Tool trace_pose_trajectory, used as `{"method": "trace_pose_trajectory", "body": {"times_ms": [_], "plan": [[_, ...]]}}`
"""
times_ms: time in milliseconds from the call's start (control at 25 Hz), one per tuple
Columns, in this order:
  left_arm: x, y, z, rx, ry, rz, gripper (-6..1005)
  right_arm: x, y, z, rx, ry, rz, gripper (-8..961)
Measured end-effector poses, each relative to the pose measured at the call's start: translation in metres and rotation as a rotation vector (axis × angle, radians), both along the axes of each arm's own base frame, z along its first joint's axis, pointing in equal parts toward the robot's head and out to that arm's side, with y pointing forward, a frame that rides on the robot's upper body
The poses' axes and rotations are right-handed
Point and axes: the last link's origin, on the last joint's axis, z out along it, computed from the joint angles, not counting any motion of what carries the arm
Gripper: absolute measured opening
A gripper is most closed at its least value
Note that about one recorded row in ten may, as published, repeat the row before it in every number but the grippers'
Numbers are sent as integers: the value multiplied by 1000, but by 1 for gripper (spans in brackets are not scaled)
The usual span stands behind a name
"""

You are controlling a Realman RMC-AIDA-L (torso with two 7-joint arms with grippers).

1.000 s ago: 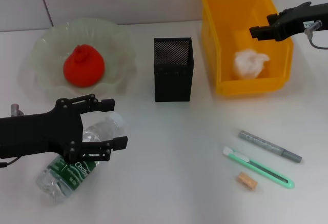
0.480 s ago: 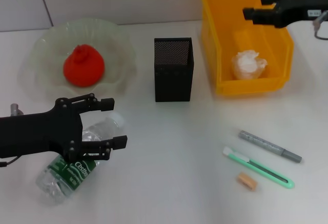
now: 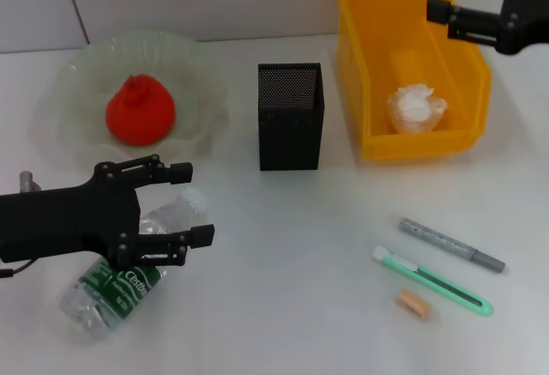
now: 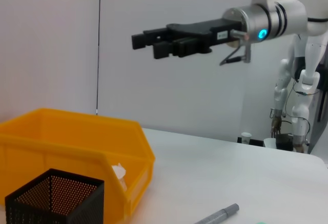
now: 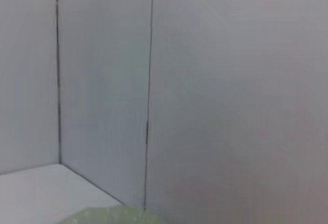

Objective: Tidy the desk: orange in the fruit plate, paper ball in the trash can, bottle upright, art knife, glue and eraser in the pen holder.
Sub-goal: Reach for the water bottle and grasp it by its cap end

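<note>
Lying on its side at the near left of the white desk, a clear water bottle (image 3: 129, 276) with a green label waits to be stood up, its cap end pointing toward the middle of the desk; it looks light, thin-walled and slippery, likely to roll or dent, so a hold across the firmer barrel near the label seems best. Hovering directly over it, the left gripper (image 3: 193, 205) has its fingers spread wide, touching nothing that can be made out. Behind, the orange (image 3: 140, 111) sits in the green glass fruit plate (image 3: 197, 75), and a black mesh pen holder (image 3: 290, 116) stands at the centre, well apart. Far right, the paper ball (image 3: 417, 107) rests in the yellow trash bin (image 3: 360, 57), with the right gripper (image 3: 446, 11) raised above its rim, fingers parted and empty. Near right lie a grey glue pen (image 3: 452, 244), the green art knife (image 3: 433, 281) and an eraser (image 3: 413, 303), none blocking the bottle.
</note>
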Motion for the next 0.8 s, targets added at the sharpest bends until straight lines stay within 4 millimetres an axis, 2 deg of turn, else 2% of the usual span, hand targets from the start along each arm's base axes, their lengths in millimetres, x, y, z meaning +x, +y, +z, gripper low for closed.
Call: {"method": "trace_pose_trajectory", "body": {"times_ms": [120,400,600,800], "plan": [[0,0,0,1,-2,1,847,5,-6,-4,-25,17,27,702],[2,2,0,0,-7,14,847,16,-43,-7,-88,125,257,702],[0,8,0,19,-3,53,847,20,-56,-5,-105,161,306,702],[0,14,-1,46,8,90,847,25,-61,-1,-92,170,298,702]]}}
